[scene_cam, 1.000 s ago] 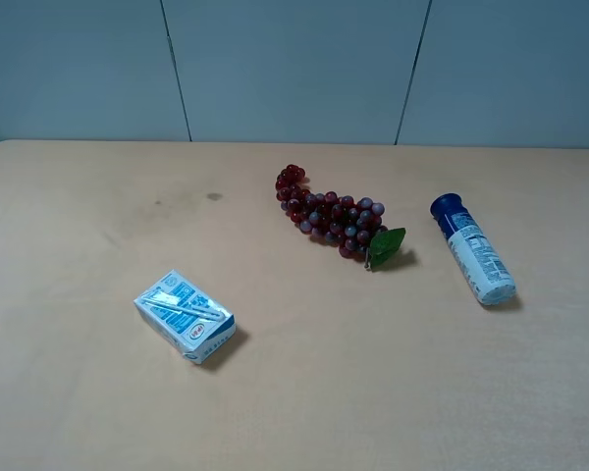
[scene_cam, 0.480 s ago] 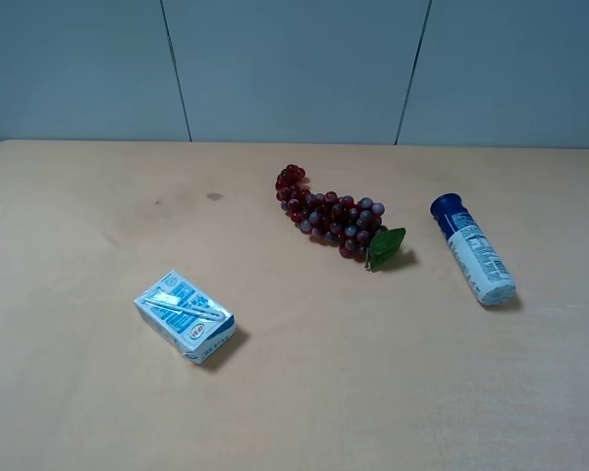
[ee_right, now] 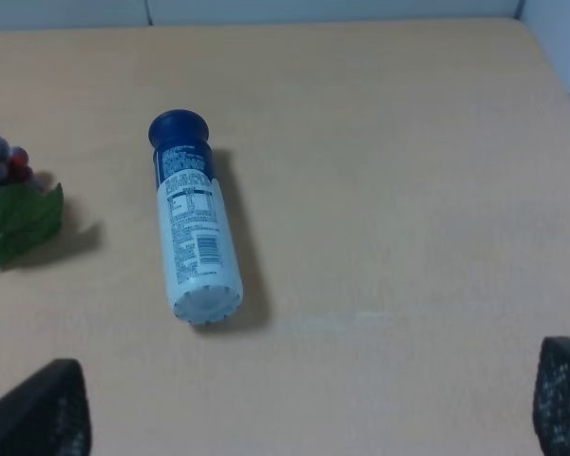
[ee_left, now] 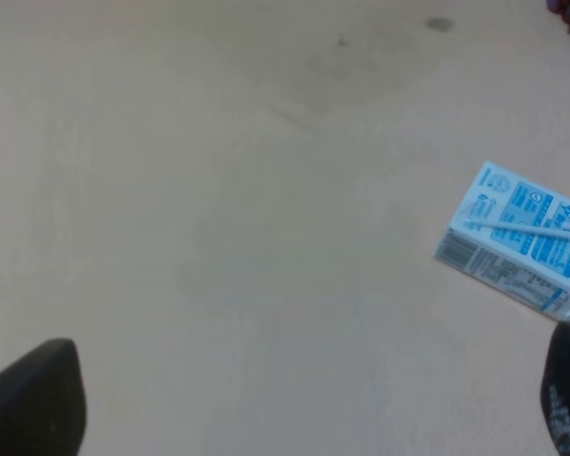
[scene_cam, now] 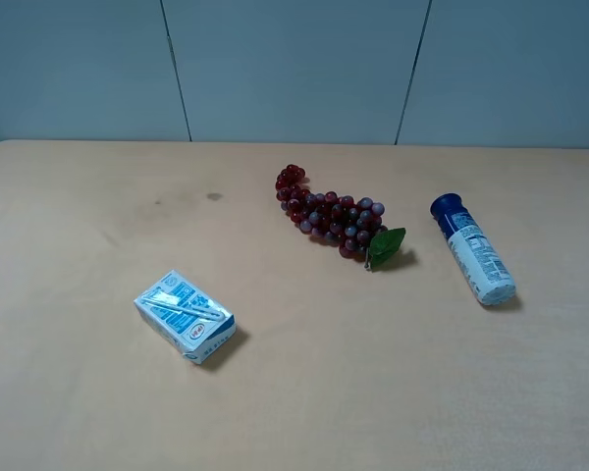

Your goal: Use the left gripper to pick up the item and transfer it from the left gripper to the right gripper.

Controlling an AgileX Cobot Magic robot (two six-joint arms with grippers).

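Note:
The item, a slim can [scene_cam: 473, 249] with a dark blue cap and white label, lies on its side at the right of the table. It also shows in the right wrist view [ee_right: 192, 228], ahead of my right gripper [ee_right: 302, 407], which is open and empty with only its fingertips [ee_right: 38, 410] showing. My left gripper [ee_left: 299, 404] is open and empty above bare table, with its fingertips [ee_left: 30, 399] at the frame's corners. Neither arm appears in the exterior high view.
A light-blue-and-white carton [scene_cam: 185, 316] lies at the front left and shows in the left wrist view [ee_left: 522, 242]. A red grape bunch [scene_cam: 332, 214] with a green leaf [ee_right: 19, 220] lies mid-table, left of the can. A grey wall [scene_cam: 294, 69] backs the tan table [scene_cam: 373, 392].

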